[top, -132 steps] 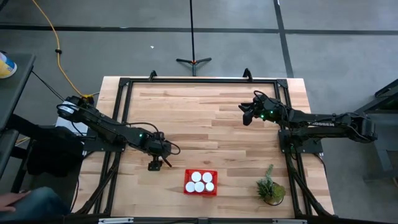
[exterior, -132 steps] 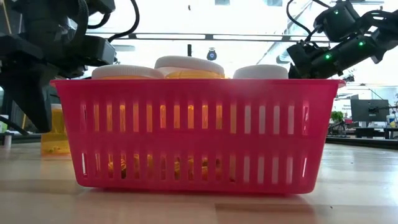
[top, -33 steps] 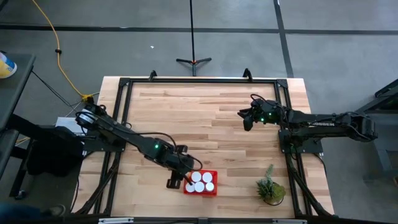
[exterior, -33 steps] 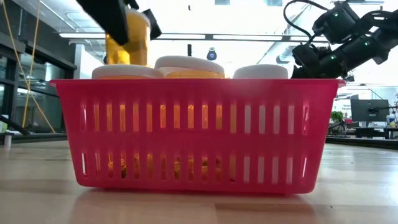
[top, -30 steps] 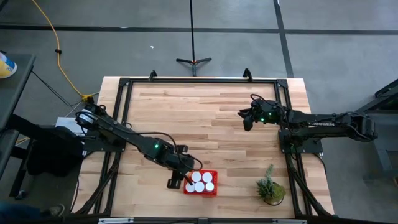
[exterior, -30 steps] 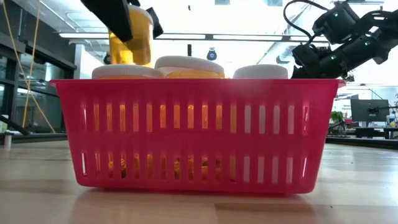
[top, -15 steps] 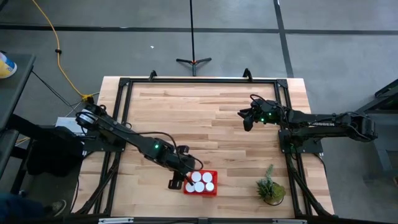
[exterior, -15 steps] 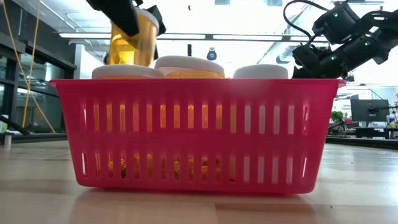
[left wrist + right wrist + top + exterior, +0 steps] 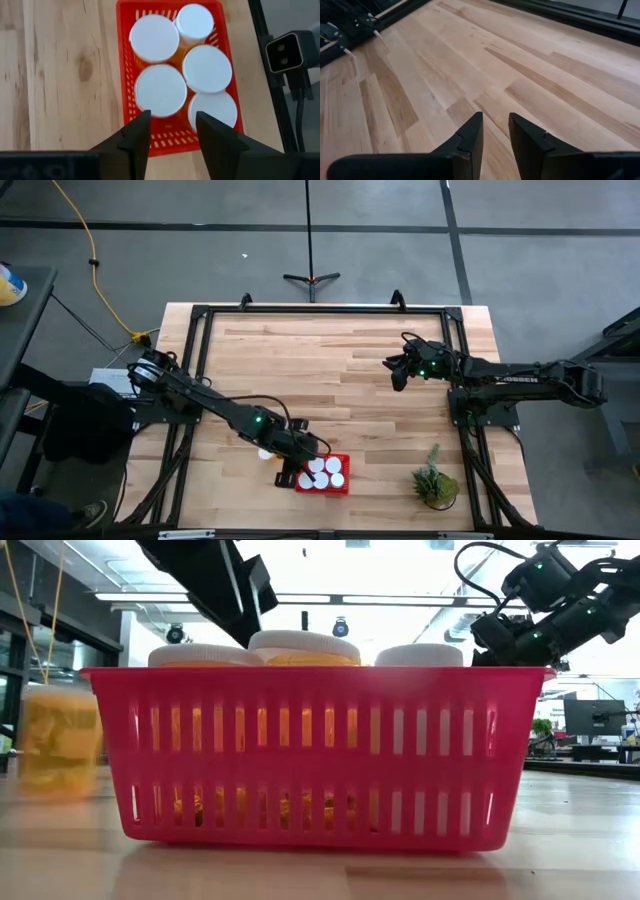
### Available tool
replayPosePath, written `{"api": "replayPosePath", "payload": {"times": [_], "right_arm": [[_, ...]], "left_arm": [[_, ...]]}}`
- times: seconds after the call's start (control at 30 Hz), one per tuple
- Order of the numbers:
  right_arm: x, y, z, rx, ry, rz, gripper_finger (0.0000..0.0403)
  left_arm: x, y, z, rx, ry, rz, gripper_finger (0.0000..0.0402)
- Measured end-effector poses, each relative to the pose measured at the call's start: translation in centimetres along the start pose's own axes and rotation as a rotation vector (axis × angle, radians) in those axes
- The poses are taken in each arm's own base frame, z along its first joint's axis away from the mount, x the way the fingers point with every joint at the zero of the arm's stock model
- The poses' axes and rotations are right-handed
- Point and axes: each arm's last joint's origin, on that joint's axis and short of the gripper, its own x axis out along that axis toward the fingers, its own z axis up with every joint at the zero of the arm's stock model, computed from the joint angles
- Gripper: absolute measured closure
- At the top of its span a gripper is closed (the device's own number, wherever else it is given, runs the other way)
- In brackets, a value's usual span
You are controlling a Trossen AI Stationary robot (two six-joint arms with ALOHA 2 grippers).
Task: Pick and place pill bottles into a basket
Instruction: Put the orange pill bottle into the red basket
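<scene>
Five pill bottles (image 9: 160, 90) stand cap-up in the red basket (image 9: 320, 760), which sits near the middle of the tabletop's (image 9: 300, 360) front edge. A sixth bottle (image 9: 57, 740) is on the wood just outside the basket, toward the left edge, so I'd say one placement is left. The left gripper (image 9: 172, 130) hangs over the basket, fingers spread and empty. The right gripper (image 9: 397, 370) waits near the right edge, fingers slightly parted, holding nothing. A small potted plant (image 9: 435, 483) sits by the front right corner. Beyond the pale plank tabletop are grey floor, a tripod stand (image 9: 311, 277) and a yellow cable (image 9: 92, 250).
</scene>
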Motion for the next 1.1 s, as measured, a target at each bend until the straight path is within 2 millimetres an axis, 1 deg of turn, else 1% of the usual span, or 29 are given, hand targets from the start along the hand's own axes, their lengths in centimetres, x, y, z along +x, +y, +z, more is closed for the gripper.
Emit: {"api": "replayPosePath", "payload": {"times": [0.2, 0.3, 0.4, 0.53, 0.63, 0.73, 0.83, 0.9, 1.0, 1.1], "right_arm": [[0.0, 0.0, 0.0, -0.001, -0.004, -0.011, 0.0318], [0.0, 0.0, 0.0, -0.001, -0.004, -0.012, 0.0318], [0.0, 0.0, 0.0, -0.001, -0.004, -0.012, 0.0318], [0.0, -0.1, 0.0, -0.001, 0.0, -0.014, 0.0318], [0.0, -0.1, -0.1, -0.002, 0.002, -0.015, 0.0318], [0.0, -0.1, -0.1, -0.001, 0.002, -0.015, 0.0318], [0.0, -0.1, 0.0, 0.015, 0.001, -0.015, 0.0318], [0.0, -0.1, -0.1, 0.015, 0.002, -0.015, 0.0318], [0.0, -0.1, -0.1, 0.017, 0.002, -0.013, 0.0318], [0.0, -0.1, -0.1, 0.017, 0.002, -0.014, 0.0318]], "left_arm": [[0.0, 0.1, -0.2, 0.001, 0.02, 0.006, 0.0223], [0.0, 0.1, -0.3, 0.007, 0.033, 0.01, 0.0221], [0.0, 0.3, -0.8, 0.015, 0.081, 0.031, 0.0213], [-0.2, 0.6, -2.0, -0.006, 0.204, 0.07, 0.0182], [-0.6, 1.0, -3.1, -0.077, 0.328, 0.109, 0.0142], [-0.8, 1.1, -3.8, -0.178, 0.4, 0.122, 0.0102], [-0.7, 0.9, -3.6, -0.233, 0.387, 0.083, 0.0077], [-0.7, 0.4, -3.2, -0.228, 0.334, 0.063, 0.0072], [-0.8, -0.2, -2.5, -0.172, 0.262, 0.048, 0.0084], [-0.9, -0.3, -1.8, -0.145, 0.21, 0.055, 0.0111]]}}
